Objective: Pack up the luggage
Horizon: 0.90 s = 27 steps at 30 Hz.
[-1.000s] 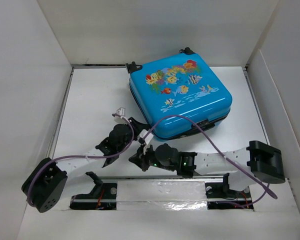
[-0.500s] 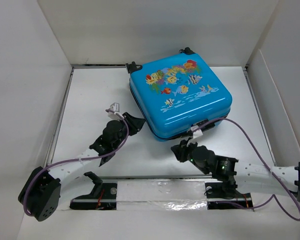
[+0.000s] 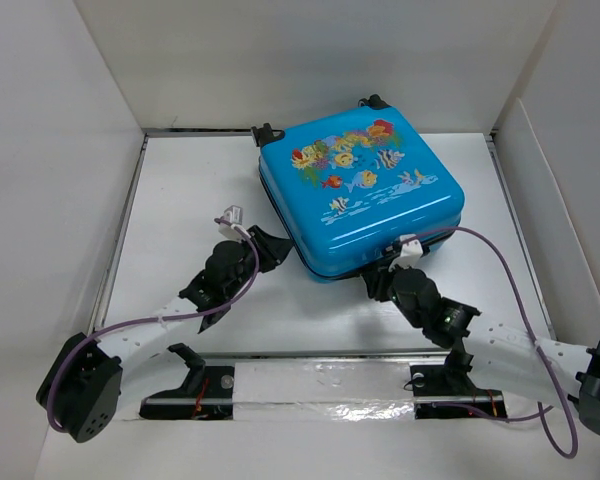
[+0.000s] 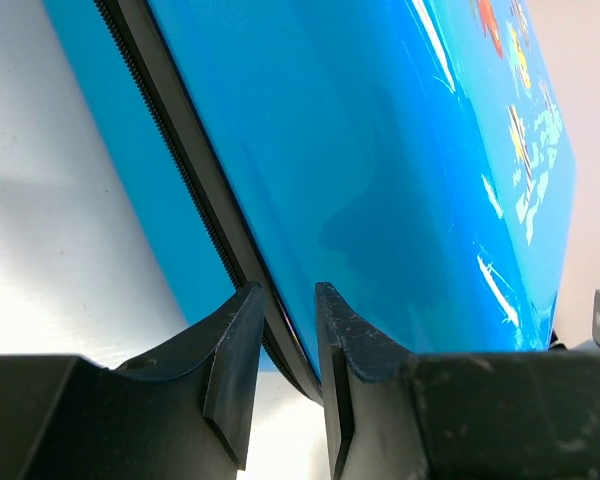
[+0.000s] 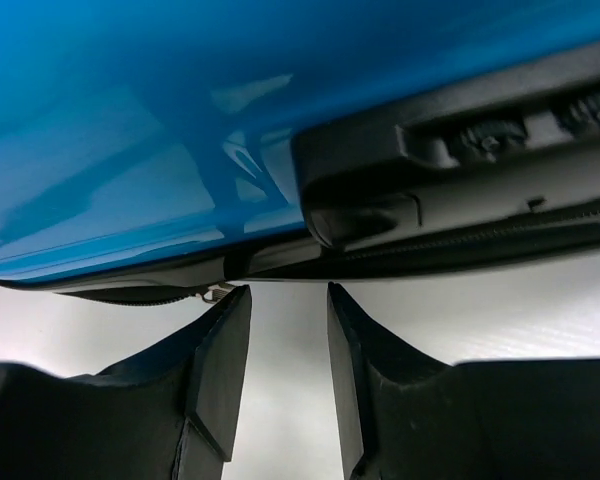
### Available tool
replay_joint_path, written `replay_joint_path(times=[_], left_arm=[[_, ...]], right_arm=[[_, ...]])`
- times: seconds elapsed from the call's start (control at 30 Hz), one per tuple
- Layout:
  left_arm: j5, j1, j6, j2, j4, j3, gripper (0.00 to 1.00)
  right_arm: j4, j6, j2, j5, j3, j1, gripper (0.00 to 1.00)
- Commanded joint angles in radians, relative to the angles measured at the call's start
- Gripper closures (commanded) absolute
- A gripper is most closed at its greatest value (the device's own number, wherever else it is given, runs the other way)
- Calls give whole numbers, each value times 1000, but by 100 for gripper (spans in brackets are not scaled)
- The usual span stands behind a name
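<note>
While the suitcase [image 3: 360, 195] lies flat and closed near the far right corner of the table [image 3: 180, 200], your left gripper [image 4: 287, 290] and right gripper [image 5: 287, 292] sit at its near edges, both slightly parted, holding nothing; centre each gap on the zipper [image 4: 175, 180] before you pinch.
</note>
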Motion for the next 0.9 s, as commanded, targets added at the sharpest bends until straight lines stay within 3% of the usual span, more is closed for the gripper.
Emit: replay_joint_path(times=[0.0, 0.2, 0.63, 0.87], left_arm=[[18, 1, 22, 1, 53, -16, 75], [22, 1, 27, 24, 61, -18, 75], [25, 1, 29, 39, 68, -15, 76], [27, 1, 25, 42, 79, -26, 76]], right_arm=[[120, -75, 0, -75, 33, -19, 57], [128, -104, -9, -155, 27, -19, 55], [157, -97, -2, -146, 5, -19, 45], [227, -115, 103, -121, 28, -19, 49]])
